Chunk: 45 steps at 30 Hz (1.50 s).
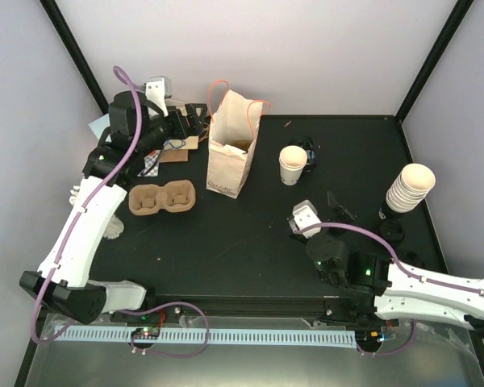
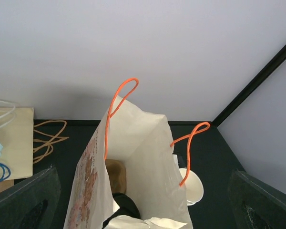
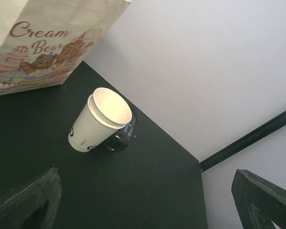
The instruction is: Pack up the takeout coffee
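A printed cream paper bag with orange handles [image 1: 230, 149] stands open at the back middle. My left gripper [image 1: 195, 119] hovers open at its left rim, holding nothing. The left wrist view [image 2: 143, 174] looks down into the bag [image 2: 152, 157]: a brown pulp tray [image 2: 115, 176] and a black round lid [image 2: 126, 207] lie low inside. An unlidded cream-white cup [image 1: 292, 165] stands right of the bag, two cups nested in the right wrist view [image 3: 97, 121], with a black lid [image 3: 117, 140] behind it. My right gripper [image 1: 301, 218] is open and empty, short of that cup [image 3: 147, 174].
A second brown pulp tray [image 1: 161, 197] lies empty left of the bag. A stack of cream cups [image 1: 410, 187] stands at the right edge with black lids [image 1: 391, 230] in front. Flat paper bags and loose handles [image 2: 19, 138] lie at the back left.
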Tool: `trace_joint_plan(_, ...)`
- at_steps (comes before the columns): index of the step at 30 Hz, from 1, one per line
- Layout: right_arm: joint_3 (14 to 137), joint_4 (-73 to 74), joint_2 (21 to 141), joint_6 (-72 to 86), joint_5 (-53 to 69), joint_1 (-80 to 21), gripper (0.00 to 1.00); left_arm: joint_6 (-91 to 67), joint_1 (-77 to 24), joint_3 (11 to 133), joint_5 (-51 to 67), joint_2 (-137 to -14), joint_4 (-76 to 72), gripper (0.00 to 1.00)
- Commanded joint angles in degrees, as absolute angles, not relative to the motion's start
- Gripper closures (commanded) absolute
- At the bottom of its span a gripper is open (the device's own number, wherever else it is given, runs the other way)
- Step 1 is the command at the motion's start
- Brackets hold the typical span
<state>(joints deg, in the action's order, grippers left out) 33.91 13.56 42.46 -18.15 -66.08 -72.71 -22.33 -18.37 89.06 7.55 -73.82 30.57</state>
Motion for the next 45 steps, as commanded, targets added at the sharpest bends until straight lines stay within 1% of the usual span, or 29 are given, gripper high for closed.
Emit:
trace_joint_plan(1,31.97,10.74,42.31,-19.63,-68.80,-75.67,0.00,-20.27,-17.93,94.44,6.62,-72.20,33.29,0.01)
trace_joint_plan(4,30.06,8.07,40.89,-22.77,-68.44,-76.29,0.00,-19.03,-17.76,97.48,5.56,-72.61,36.08,0.01)
trace_joint_plan(8,31.45,11.71,38.24,-19.47,-64.01,-76.35,0.00,-17.83,-17.67,96.44,4.77,-70.19,37.57,0.01)
trace_joint_plan(16,34.97,19.00,39.46,-10.19,-62.57,-76.28,0.00,-14.96,-17.41,87.24,0.88,-60.66,44.04,0.01)
trace_joint_plan(22,37.02,20.28,41.24,-3.01,-62.09,-75.59,0.00,-19.36,-17.32,76.90,-3.37,-50.65,52.63,0.01)
trace_joint_plan(24,39.20,23.45,42.53,2.41,-61.14,-73.07,0.00,-21.28,-17.31,72.67,-3.22,-47.23,54.75,0.01)
trace_joint_plan(26,43.07,27.69,44.40,7.17,-57.19,-69.21,0.00,-23.01,-17.33,68.58,-2.95,-43.93,56.42,0.01)
trace_joint_plan(28,46.08,30.76,46.58,9.90,-53.62,-66.02,0.00,-24.73,-17.31,65.01,-2.40,-40.88,57.36,0.01)
trace_joint_plan(32,52.46,36.11,51.23,13.83,-50.65,-62.11,0.00,-27.23,-17.31,58.93,0.67,-35.96,57.17,0.01)
trace_joint_plan(35,58.02,41.48,55.52,18.66,-47.60,-57.58,0.00,-27.47,-17.31,55.68,2.00,-34.36,56.98,0.01)
trace_joint_plan(41,71.25,54.11,64.83,24.27,-35.15,-45.83,0.00,-27.73,-17.31,51.32,5.27,-33.05,55.57,0.01)
trace_joint_plan(45,72.91,55.57,65.75,24.55,-31.59,-41.90,0.00,-28.84,-17.31,48.17,7.27,-31.92,53.78,0.01)
